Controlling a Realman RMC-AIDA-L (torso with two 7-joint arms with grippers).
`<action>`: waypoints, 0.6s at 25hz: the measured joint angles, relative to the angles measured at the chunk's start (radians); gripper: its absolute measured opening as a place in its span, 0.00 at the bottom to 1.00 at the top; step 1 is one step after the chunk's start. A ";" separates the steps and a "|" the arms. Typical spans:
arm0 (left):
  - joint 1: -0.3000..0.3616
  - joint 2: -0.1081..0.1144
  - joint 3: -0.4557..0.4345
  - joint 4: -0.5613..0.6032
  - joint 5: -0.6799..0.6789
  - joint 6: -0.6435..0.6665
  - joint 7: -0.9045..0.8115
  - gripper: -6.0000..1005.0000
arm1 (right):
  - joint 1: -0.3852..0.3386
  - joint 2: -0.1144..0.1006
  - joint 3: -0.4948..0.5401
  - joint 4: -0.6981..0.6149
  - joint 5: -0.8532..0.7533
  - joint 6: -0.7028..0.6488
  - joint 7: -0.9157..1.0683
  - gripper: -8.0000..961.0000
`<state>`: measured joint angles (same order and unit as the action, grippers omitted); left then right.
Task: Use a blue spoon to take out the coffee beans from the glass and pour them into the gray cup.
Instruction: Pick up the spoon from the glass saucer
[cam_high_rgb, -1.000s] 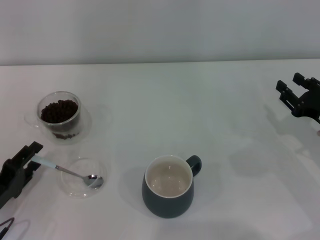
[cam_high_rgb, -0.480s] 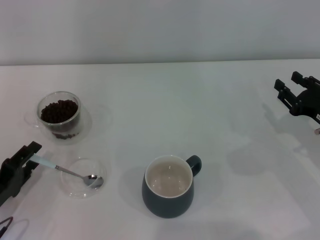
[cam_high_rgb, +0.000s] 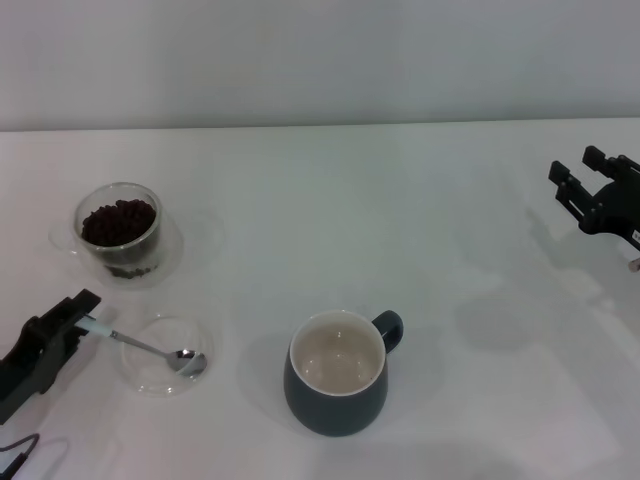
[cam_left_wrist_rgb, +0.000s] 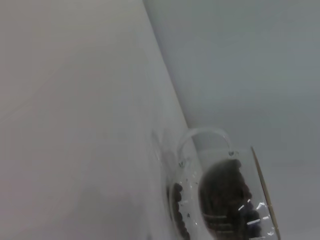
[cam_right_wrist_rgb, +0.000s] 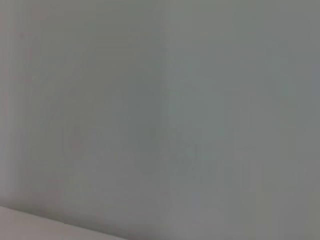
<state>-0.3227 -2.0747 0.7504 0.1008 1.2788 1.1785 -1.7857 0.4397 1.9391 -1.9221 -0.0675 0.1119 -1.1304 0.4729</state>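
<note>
The glass stands at the left, holding a heap of dark coffee beans; the left wrist view shows the glass and the coffee beans close up. In front of it the blue spoon lies with its metal bowl in a shallow clear dish and its pale handle pointing left. My left gripper is open, its fingers on either side of the handle's end. The gray cup sits at the front centre, empty, handle to the back right. My right gripper hangs open at the far right.
The white table runs back to a grey wall. A cable end lies at the front left corner. The right wrist view shows only blank wall.
My left gripper has slid right and slightly forward, so its fingers now straddle the spoon handle's end. Spoon, glass, cup and right arm have not moved.
</note>
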 joint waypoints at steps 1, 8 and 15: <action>-0.003 -0.001 0.004 -0.001 0.000 0.001 0.002 0.51 | -0.001 0.001 0.000 0.000 0.000 0.000 -0.004 0.53; -0.009 -0.002 0.011 -0.001 0.000 0.008 0.007 0.41 | -0.002 0.006 0.001 0.001 0.000 0.006 -0.021 0.53; -0.005 -0.003 0.010 -0.001 0.000 0.009 0.009 0.40 | -0.002 0.006 0.002 0.002 0.000 0.008 -0.022 0.53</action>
<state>-0.3272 -2.0781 0.7608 0.0996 1.2793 1.1873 -1.7768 0.4378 1.9450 -1.9204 -0.0659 0.1119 -1.1228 0.4510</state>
